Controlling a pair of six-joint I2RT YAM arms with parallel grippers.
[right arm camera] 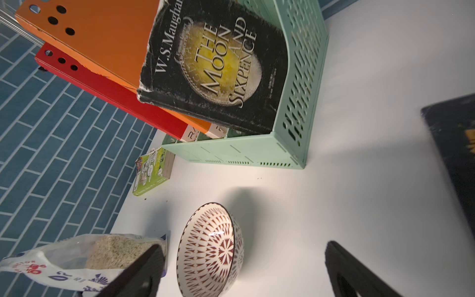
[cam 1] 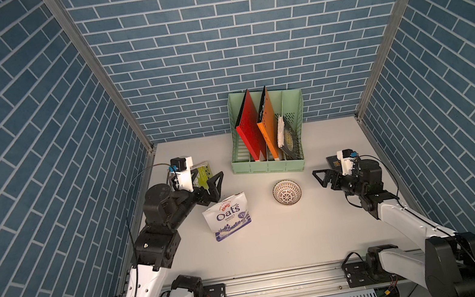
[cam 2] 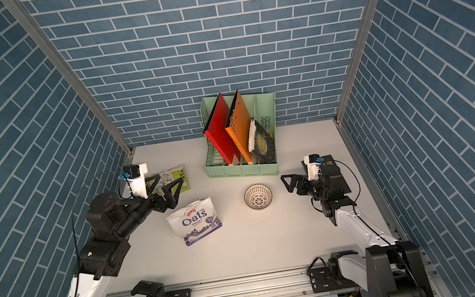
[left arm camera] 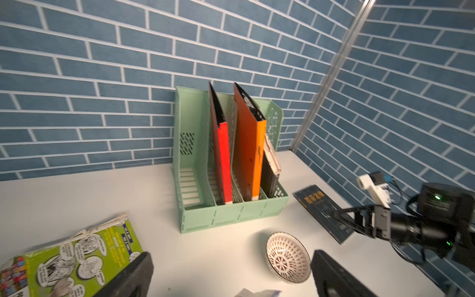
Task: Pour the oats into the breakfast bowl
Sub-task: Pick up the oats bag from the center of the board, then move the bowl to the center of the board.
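Nearest the camera is the rail (cam 1: 281, 280) that my two arms rise from, one to each side, which I take to be why the work splits between them. The bench (cam 1: 276, 245) beyond it carries the green file rack (cam 1: 269, 168) at the back wall, clear of any pouring path. The oats pouch (cam 1: 228, 216) stands upright on its base toward my left with its top open, so the oats (right arm camera: 115, 248) sit inside rather than spill (the right wrist view shows them through the clear side). The breakfast bowl (cam 1: 286, 192) sits mouth-up and empty between the pouch and my right arm, near the pouch but not touching it, ready to receive. My left end effector (cam 2: 170, 178) hovers well above the pouch's top, jaws apart, holding nothing. My right end effector (cam 1: 318, 179) hangs beside the bowl, also spread and empty, perhaps placed to steady it.
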